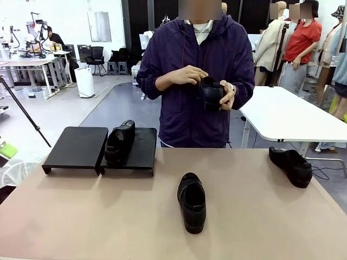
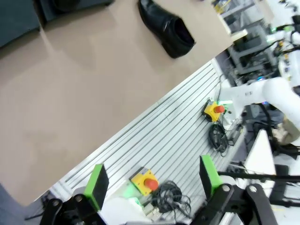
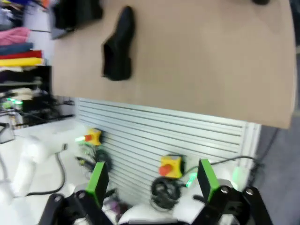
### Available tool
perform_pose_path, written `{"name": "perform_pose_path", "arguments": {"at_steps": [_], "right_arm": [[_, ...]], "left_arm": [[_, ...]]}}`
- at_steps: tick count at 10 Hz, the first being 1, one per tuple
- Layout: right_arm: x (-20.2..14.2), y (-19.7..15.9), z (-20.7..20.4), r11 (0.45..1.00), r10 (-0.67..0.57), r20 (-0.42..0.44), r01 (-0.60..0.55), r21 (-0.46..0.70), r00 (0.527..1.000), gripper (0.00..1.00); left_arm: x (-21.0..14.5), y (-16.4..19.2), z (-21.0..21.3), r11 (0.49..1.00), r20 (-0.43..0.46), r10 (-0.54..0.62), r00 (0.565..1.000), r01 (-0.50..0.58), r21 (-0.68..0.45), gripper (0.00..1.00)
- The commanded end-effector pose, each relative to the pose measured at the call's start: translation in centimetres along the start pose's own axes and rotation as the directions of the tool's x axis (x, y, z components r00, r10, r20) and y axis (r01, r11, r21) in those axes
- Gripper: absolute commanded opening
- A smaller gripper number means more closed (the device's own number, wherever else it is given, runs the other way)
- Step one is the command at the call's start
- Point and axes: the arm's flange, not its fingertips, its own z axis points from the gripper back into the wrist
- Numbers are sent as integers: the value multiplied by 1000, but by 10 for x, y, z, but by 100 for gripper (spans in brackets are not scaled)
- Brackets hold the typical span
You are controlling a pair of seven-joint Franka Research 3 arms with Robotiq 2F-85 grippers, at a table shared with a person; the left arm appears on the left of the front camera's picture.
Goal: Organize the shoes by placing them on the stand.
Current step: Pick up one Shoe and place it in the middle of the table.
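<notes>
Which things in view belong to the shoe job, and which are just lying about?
Job: low black two-panel stand; glossy black leather loafer on its right panel; matching loafer in the tan table's middle; third loafer near its right edge; fourth loafer in the person's hands.
Lying about: yellow red-button boxes, black cables; white table behind.

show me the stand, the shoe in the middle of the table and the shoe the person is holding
stand (image 1: pixel 76 143), front view, bare part of its left panel
middle shoe (image 1: pixel 192 201), front view, top of its upper
held shoe (image 1: pixel 211 92), front view, its glossy side
</notes>
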Motion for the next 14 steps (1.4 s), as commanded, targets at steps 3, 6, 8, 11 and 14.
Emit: {"name": "perform_pose_path", "arguments": {"at_steps": [3, 6, 8, 11, 14], "right_arm": [[16, 4, -23, 996, 26, -29, -29, -88, 999, 100], [19, 5, -36, 994, 34, -46, -38, -105, 998, 100], [96, 27, -76, 982, -17, -90, 0, -188, 996, 100], [201, 21, -128, 931, 2, 47, 16, -366, 999, 100], [265, -26, -163, 894, -16, 179, 94, -438, 984, 100]], "left_arm": [[2, 1, 1, 1000, 16, -19, 1000, 19, -18, 100], [2, 1, 1, 1000, 16, -19, 1000, 19, -18, 100], [2, 1, 1, 1000, 16, -19, 1000, 19, -18, 100], [2, 1, 1, 1000, 16, -19, 1000, 19, -18, 100], [2, 1, 1, 1000, 16, -19, 1000, 19, -18, 100]]}}
